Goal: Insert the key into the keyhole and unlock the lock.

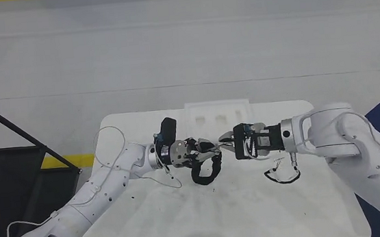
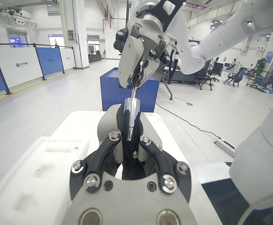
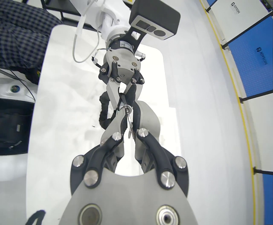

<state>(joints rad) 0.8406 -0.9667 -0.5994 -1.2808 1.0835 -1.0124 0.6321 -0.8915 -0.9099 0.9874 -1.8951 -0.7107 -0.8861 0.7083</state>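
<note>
My left gripper (image 2: pixel 129 119) is shut on the lock (image 2: pixel 131 113), a chrome cylinder with a black cable that loops down below it (image 1: pixel 207 169). The cylinder's end faces my right gripper (image 2: pixel 134 82), which is shut on the key (image 2: pixel 133 92). The key's shaft enters the end of the cylinder. In the right wrist view the key and its ring (image 3: pixel 129 119) sit between the right gripper's (image 3: pixel 127 116) fingers, with the keyhole end (image 3: pixel 125 108) just beyond. In the top view both grippers meet above the middle of the white table (image 1: pixel 145 219), left (image 1: pixel 206 146) and right (image 1: pixel 225 141).
A white foam tray (image 2: pixel 42 157) with rectangular pockets lies at the table's far edge (image 1: pixel 218 112). A second black cable loop (image 1: pixel 283 175) hangs from the right arm's wrist. A blue cabinet (image 2: pixel 128 89) stands beyond the table's side.
</note>
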